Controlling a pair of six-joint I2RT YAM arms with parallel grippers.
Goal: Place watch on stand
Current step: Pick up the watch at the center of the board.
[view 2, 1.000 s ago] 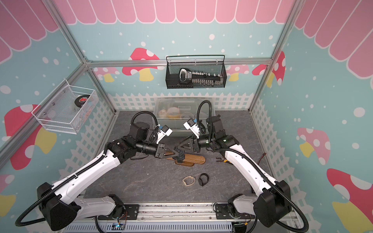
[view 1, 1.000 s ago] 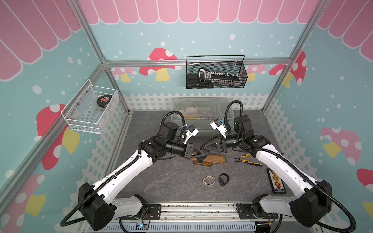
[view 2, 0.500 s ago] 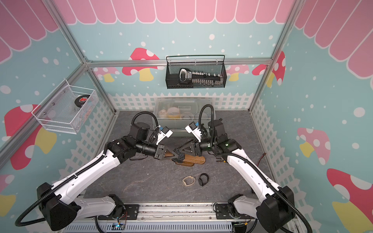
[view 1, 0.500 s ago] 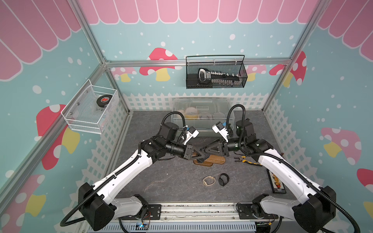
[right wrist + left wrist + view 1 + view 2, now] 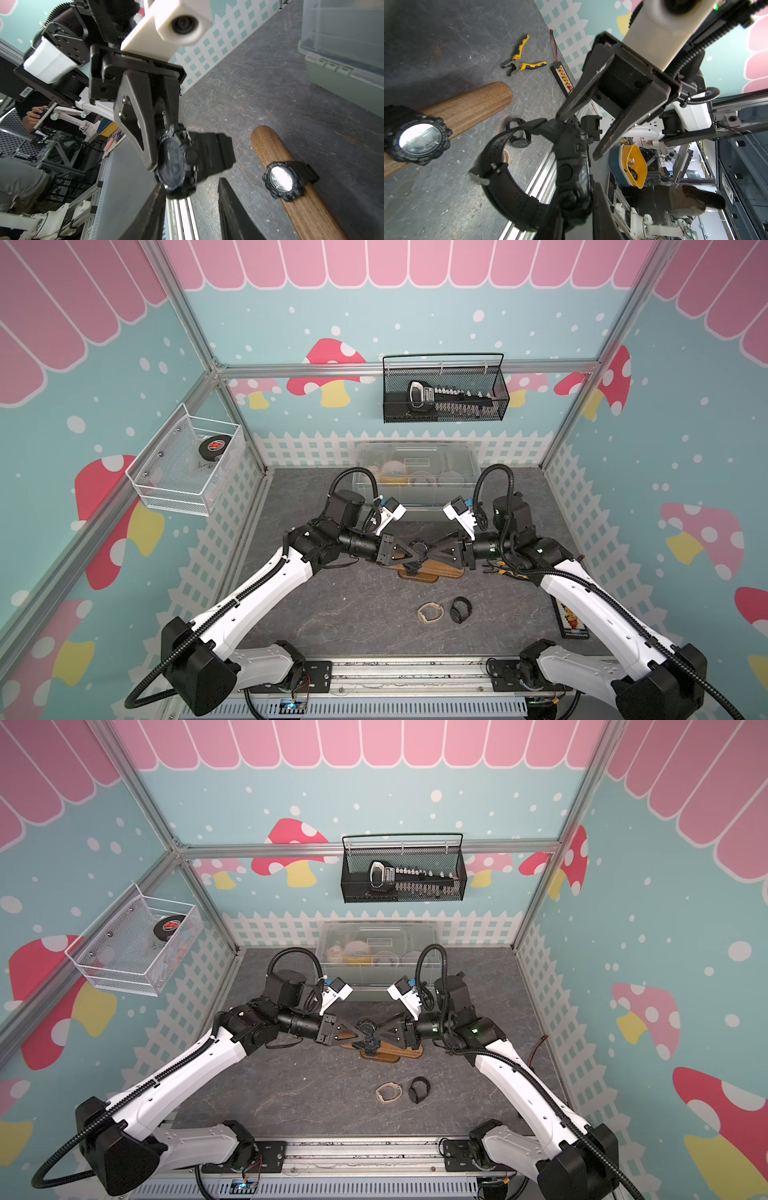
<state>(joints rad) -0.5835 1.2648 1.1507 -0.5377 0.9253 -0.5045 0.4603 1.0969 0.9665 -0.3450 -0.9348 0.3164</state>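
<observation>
Brown wooden stand [image 5: 440,572] sits under both arms. We judge the step a handover: left gripper [image 5: 405,552] jaws clamp the black watch [image 5: 572,166] aloft near it; right gripper [image 5: 434,551] jaws stand apart around the case. Next, right must close before left releases

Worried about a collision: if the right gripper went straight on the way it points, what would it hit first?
Likely the black watch held by the left gripper, just ahead of the right gripper's open jaws; depth is unclear.
</observation>
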